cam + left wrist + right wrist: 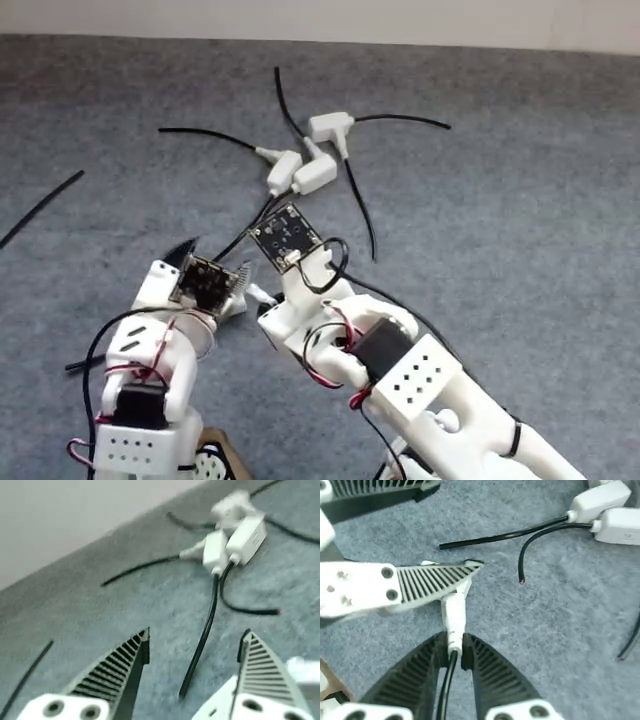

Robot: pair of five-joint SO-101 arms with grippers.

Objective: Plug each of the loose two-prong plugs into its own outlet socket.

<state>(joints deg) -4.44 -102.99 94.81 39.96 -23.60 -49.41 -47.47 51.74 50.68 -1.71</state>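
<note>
So here's where I'm at. My right claw (453,639) is clamped on one white plug (454,612) by the cable end, prongs pointing roughly toward the left claw. That plug is well short of the cluster, down on the arms' side of it, just above the grey carpet (520,220).

The left claw (196,635) is partly open with nothing in it. It sits right beside the held plug, on the same near side of the cluster, and one of its fingers (430,577) lies across the plug's tip. I can't tell whether they touch. A loose black cable (200,645) runs from the cluster back between its fingers.

Progress-wise, the plug I'm holding looks seated in a white socket block. The white blocks in the cluster are bunched together with leads coming off them. Honestly I can't make out whether any of them is already mated, so I'd guess most of the job is left.
</note>
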